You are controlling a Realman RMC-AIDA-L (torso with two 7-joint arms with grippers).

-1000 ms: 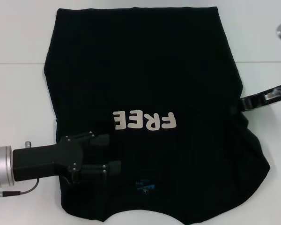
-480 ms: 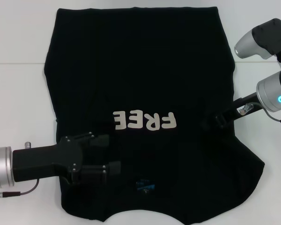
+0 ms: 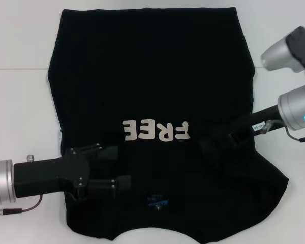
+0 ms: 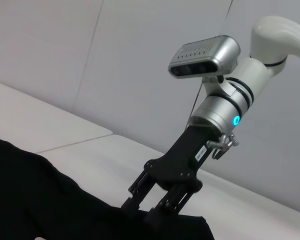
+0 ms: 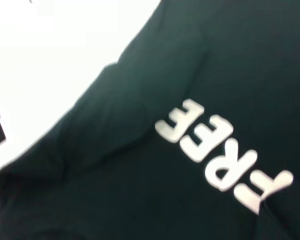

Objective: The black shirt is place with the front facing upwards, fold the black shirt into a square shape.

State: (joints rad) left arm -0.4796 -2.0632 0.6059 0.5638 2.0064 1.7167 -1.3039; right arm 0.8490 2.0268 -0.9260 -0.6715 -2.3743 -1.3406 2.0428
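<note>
While the black shirt lay flat on the white table, we saw the left gripper spread over its collar end — right gripper letting go of shirt cloth by the letters.

The black shirt is matt, soft cloth with smooth cream printed letters; the table is smooth white, the right gripper matt black
</note>
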